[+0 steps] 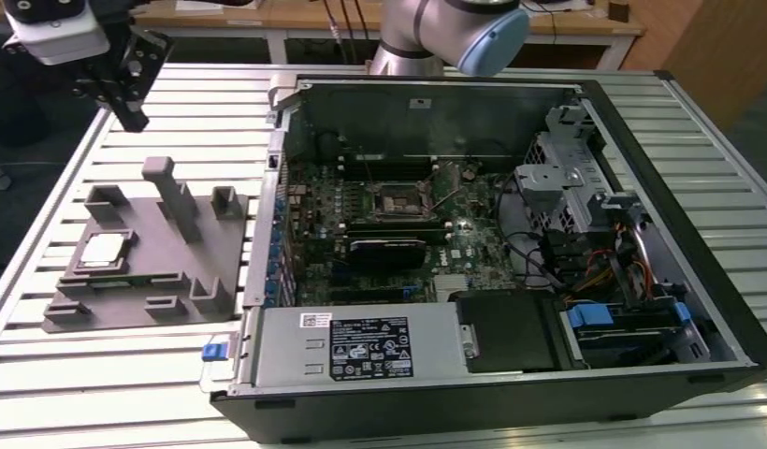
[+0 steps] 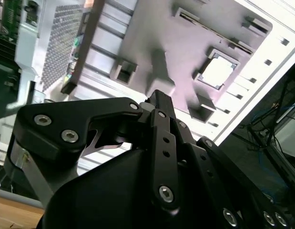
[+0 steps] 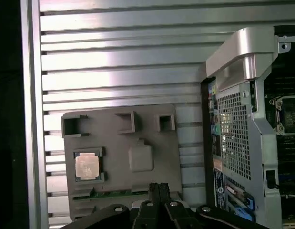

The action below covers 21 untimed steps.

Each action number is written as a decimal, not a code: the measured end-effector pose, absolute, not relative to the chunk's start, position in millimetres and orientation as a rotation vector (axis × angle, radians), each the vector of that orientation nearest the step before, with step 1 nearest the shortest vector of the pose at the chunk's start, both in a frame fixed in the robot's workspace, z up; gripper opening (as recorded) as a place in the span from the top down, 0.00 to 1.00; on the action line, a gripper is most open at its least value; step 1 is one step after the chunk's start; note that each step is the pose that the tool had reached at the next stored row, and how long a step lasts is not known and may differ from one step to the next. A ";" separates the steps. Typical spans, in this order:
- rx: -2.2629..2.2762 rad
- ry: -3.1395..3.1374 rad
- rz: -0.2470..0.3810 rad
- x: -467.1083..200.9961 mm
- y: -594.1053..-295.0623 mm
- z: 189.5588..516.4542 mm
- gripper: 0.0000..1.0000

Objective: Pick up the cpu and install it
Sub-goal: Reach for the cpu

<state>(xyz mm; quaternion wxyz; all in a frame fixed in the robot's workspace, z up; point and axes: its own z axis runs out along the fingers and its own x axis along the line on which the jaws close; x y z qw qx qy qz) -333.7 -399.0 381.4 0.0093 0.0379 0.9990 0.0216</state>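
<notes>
Slatted metal worktop (image 1: 109,374) across the whole scene, and on the exterior view's right sits the big open computer case (image 1: 484,412), lying on its side. Inside it, the green motherboard (image 1: 358,201) faces up, with its black-framed socket (image 1: 397,198) near the middle. A silver power supply box (image 1: 358,346) fills the case's near corner.

Just beside the case, on the exterior view's left, is the grey fixture block (image 1: 147,281), flat on the slats. Its tall post (image 1: 171,192) and lower tabs rise between the chip's side and the case wall.

The gripper (image 1: 134,117) hangs in the air over the fixture's far end, fingers (image 3: 154,191) pressed together on nothing.

And the cpu (image 1: 106,250): it lies flat in a recess on the fixture's edge farthest from the case, pale silver top up. It's square, so no long axis, and its sides run parallel with the fixture's edges. It's well apart from the gripper.
</notes>
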 end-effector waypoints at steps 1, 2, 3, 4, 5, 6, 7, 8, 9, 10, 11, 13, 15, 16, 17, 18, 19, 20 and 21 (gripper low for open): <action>0.118 3.120 0.067 -338.6 -398.9 381.1 0.89; 0.119 3.120 0.067 -343.1 -398.9 380.8 0.89; 0.119 3.120 0.067 -347.5 -398.9 380.5 0.89; 0.119 3.120 0.067 -352.0 -398.9 380.1 0.89; 0.119 3.120 0.067 -356.5 -399.0 379.9 0.89; 0.118 3.120 0.067 -360.9 -399.0 379.8 0.89; 0.118 3.121 0.067 -365.4 -399.0 379.5 0.89; 0.119 3.121 0.067 -370.2 -398.9 379.2 0.89; 0.119 3.121 0.067 -374.7 -398.9 378.9 0.89; 0.119 3.121 0.067 -379.2 -398.9 378.8 0.89; 0.119 3.121 0.067 -383.7 -398.9 378.6 0.89; 0.118 3.121 0.067 -392.7 -399.0 378.0 0.89; 0.119 3.121 0.067 -401.7 -398.9 377.6 0.89; 0.119 3.121 0.067 -406.5 -398.9 377.1 0.89; 0.119 3.121 0.067 -411.0 -399.0 376.8 0.89; 0.119 3.121 0.067 -415.5 -398.9 376.6 0.89; 0.119 3.122 0.067 -419.9 -398.9 376.4 0.89; 0.119 3.122 0.067 -424.4 -399.0 376.0 0.89; 0.119 3.122 0.067 -428.9 -399.0 375.8 0.89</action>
